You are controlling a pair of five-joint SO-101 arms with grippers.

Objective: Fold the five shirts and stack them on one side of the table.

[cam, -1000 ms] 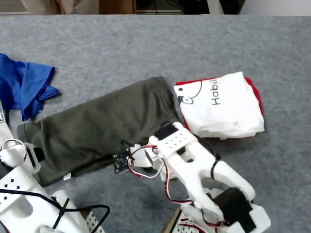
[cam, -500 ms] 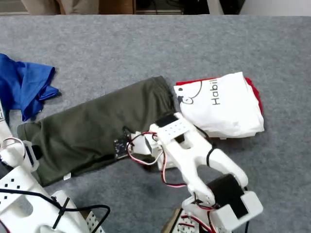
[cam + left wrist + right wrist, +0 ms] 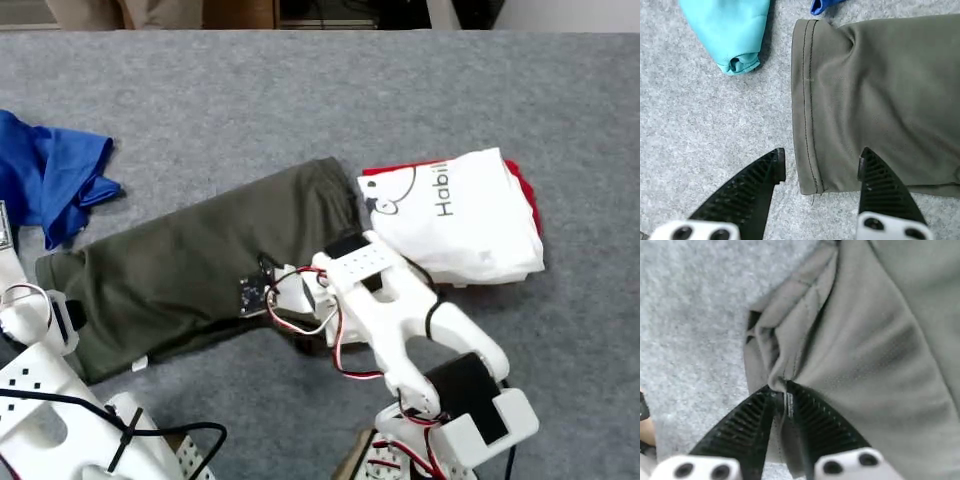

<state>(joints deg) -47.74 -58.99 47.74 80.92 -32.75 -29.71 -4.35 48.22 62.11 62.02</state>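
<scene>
An olive green shirt (image 3: 200, 265) lies spread across the middle of the grey table. My right gripper (image 3: 782, 390) is shut on a bunched fold of its near edge (image 3: 775, 360); in the high view the white right arm (image 3: 380, 290) sits over that edge. My left gripper (image 3: 820, 167) hangs open just above the olive shirt's hemmed end (image 3: 807, 125), one finger on each side of the corner. A folded white shirt (image 3: 455, 215) lies on a red one (image 3: 522, 190) at the right. A crumpled blue shirt (image 3: 50, 175) is at the left edge.
A rolled turquoise shirt (image 3: 732, 30) lies on the table beside the olive hem. The left arm's white base and cables (image 3: 60, 400) fill the near left corner. Bare grey table (image 3: 300, 100) stretches along the far side.
The right gripper has shut on the olive edge. The left arm has stayed put.
</scene>
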